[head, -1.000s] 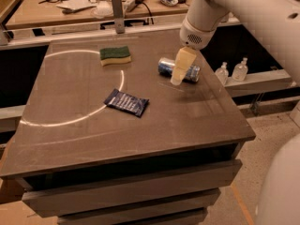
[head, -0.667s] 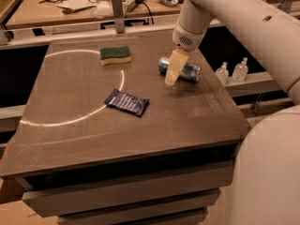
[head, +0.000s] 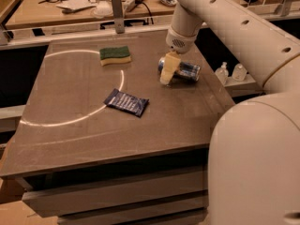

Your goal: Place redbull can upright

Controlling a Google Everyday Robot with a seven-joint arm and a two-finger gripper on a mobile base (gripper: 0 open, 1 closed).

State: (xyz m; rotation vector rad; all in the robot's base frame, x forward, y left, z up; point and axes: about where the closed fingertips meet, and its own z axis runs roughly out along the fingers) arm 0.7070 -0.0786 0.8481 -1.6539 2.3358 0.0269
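The redbull can [head: 187, 71], blue and silver, lies on its side at the right of the brown table [head: 93, 125], its silver top pointing left. My gripper [head: 167, 72] comes down from the cream arm at the upper right and sits at the can's left end, low over the tabletop and in front of the can's top. It hides part of that end. Whether it touches the can does not show.
A green and yellow sponge [head: 115, 55] lies at the back of the table. A flat dark blue packet [head: 126, 102] lies mid-table. Two small bottles [head: 221, 72] stand on a shelf to the right. A metal post [head: 117, 13] and a cluttered bench stand behind.
My gripper has moved left along the lying can, from its middle to its left end. The can, sponge and packet have not moved.
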